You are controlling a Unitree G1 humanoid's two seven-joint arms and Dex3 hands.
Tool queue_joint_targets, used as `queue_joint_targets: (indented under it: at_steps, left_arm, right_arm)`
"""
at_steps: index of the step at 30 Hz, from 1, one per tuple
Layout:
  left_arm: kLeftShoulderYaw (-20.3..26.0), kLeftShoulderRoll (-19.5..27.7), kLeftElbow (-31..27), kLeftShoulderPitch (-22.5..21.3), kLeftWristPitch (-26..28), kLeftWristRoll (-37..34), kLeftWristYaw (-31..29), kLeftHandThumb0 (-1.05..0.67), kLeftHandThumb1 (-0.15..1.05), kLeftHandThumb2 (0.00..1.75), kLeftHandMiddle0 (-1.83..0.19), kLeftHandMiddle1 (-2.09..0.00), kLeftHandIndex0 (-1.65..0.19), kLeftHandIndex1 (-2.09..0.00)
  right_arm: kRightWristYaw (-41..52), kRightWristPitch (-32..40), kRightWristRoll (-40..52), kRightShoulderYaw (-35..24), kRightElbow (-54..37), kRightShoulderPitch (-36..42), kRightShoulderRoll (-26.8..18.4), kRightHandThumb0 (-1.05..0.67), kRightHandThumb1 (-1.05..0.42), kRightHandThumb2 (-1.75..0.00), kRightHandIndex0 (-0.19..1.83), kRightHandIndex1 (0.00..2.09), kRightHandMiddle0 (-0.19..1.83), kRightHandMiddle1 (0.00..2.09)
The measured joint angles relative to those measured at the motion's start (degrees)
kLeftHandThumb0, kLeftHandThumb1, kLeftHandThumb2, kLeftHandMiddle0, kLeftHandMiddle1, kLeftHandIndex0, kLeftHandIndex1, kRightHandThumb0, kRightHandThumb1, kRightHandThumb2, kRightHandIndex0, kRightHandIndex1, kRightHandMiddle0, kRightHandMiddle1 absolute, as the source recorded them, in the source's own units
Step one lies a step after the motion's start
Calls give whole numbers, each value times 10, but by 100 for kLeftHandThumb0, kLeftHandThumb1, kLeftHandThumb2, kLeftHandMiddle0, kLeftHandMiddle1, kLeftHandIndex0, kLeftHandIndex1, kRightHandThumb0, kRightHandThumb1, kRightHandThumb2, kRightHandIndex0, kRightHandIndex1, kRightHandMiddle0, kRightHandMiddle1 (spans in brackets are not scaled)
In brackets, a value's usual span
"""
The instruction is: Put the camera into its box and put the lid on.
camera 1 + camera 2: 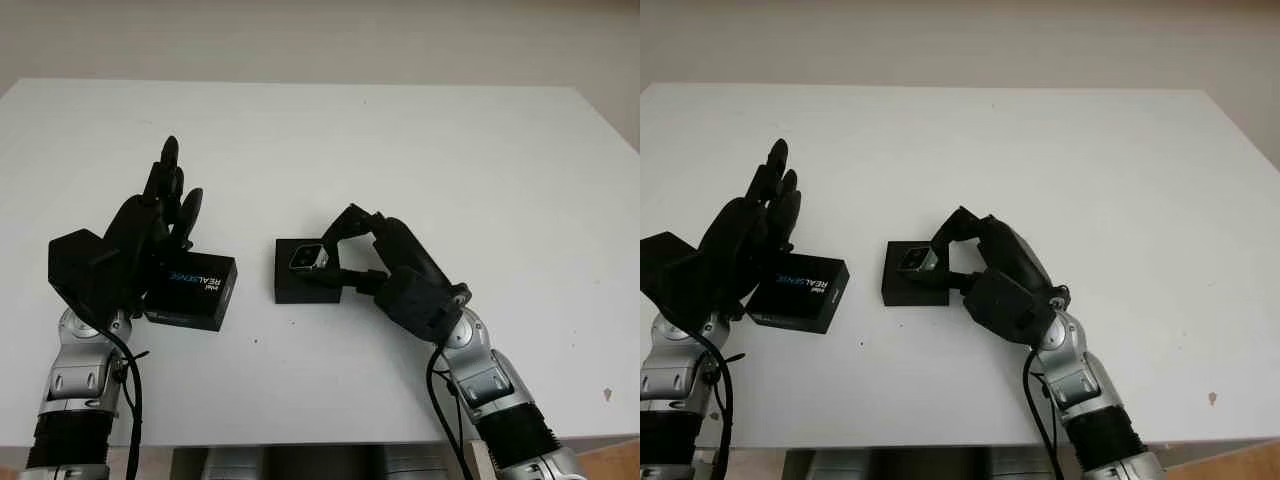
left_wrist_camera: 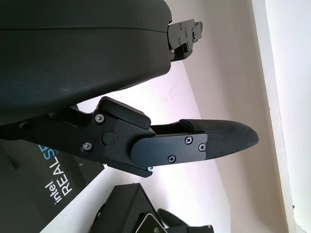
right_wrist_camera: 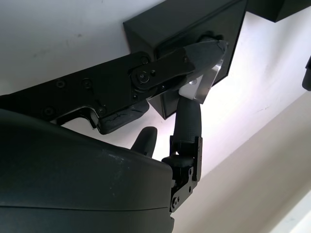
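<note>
While the right hand [image 1: 335, 262] is pinching the camera [image 1: 307, 259] over the box [image 1: 305, 272] — seating squarely matters; left hand [image 1: 160, 215], nine o'clock, is idling open beside lid [image 1: 192, 290].

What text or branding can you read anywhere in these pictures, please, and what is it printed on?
"intel REALSENSE", in white and blue letters, on the top of the black lid lying on the table by the open left hand.
No print can be read on the black box or on the silver camera that the right hand holds over it.
</note>
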Motion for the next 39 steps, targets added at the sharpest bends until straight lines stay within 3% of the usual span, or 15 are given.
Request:
queue_joint_targets:
  at_steps: [13,23,33,39]
  left_arm:
    - [0,2,0,0,-2,-1,-4,-87,105,54,19,0,19,0]
    - [0,8,0,0,-3,-1,-7,-87,105,55,19,0,19,0]
    - [1,23,-1,0,0,1,-14,-87,105,56,19,0,19,0]
    - [1,23,-12,2,15,-1,-15,-86,105,54,19,0,19,0]
  right_arm:
    - [-40,-64,-92,34,56,-59,-51,-33,-95,-5,7,114,44,140]
    - [-17,-133,-103,56,126,-118,-82,-35,-97,-6,3,119,41,140]
    - [-14,-188,-152,100,182,-184,-112,-37,-96,-5,8,111,48,125]
    - [-26,-197,-182,123,199,-210,-117,-38,-98,-6,8,105,47,128]
